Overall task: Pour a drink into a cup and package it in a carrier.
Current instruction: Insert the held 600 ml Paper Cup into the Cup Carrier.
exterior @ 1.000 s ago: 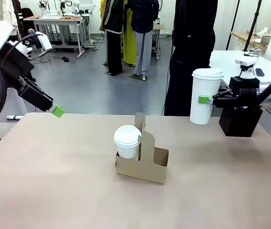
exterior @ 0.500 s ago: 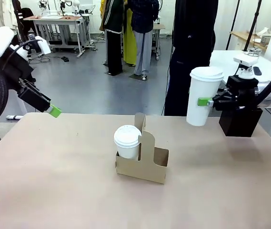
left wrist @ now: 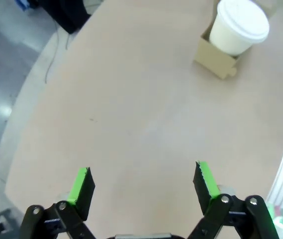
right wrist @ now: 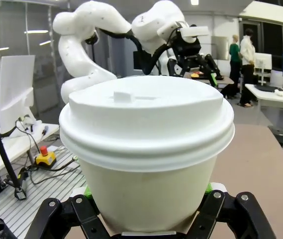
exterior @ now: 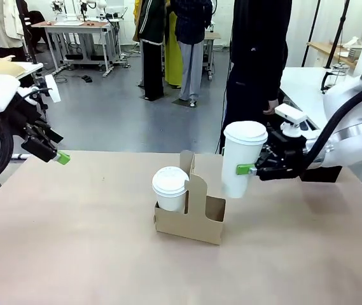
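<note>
While the beige tabletop [exterior: 72,241] spreads across the whole foreground of the front view, a person in dark clothing [exterior: 257,70] stands at its far edge, just behind the right arm's reach. Near the tabletop's middle sits the brown cardboard carrier [exterior: 196,213], upright, with its tall cut-out handle rising from the centre. One white lidded cup [exterior: 170,188] sits in the carrier's left pocket; the left wrist view shows the same cup [left wrist: 240,27] from above, seated in the cardboard [left wrist: 216,55].

The right hand [exterior: 247,169] comes in from the right side and is clamped on a second, taller white lidded cup [exterior: 241,159], holding it off the tabletop and slightly tilted, just beside the carrier's right side and above its right pocket. In the right wrist view this cup [right wrist: 146,159] stands between the green-padded fingers [right wrist: 89,191], which press on its wall from both sides.

The left hand [exterior: 62,157] hangs over the tabletop's far left edge, well apart from the carrier. Its jaws are spread wide with nothing between them, as the left wrist view [left wrist: 143,186] shows, bare tabletop below.
</note>
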Robot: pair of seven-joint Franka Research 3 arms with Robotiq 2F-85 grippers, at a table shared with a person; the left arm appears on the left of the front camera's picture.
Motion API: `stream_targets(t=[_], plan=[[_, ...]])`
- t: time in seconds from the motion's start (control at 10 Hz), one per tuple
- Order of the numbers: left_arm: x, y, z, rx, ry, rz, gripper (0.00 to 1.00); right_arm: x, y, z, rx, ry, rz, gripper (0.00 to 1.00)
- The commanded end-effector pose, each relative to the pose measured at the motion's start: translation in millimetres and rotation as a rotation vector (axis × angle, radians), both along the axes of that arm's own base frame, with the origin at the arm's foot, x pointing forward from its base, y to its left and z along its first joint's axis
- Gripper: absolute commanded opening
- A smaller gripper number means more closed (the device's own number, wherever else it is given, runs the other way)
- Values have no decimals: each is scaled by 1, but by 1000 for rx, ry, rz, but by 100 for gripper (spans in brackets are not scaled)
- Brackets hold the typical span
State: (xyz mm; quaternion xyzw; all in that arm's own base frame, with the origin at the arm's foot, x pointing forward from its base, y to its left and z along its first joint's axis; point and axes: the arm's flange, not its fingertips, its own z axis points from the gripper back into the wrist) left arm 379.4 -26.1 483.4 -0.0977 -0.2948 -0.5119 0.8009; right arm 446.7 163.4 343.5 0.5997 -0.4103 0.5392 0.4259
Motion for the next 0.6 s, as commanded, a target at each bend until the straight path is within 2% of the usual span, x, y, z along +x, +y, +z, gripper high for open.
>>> stream_targets(t=[0.0,0.1,0.2,0.5], plan=[[-14,16,-33,-48,-12,-57,100,4,15,-4,25,-19,-27,81],[-11,22,-37,-63,2,-35,100,0,22,-8,28,-14,-34,81],[4,8,-8,-5,-4,-27,100,-3,31,-12,25,-10,-26,81],[4,8,-8,-5,-4,-27,100,-7,46,-20,25,-26,-28,81]])
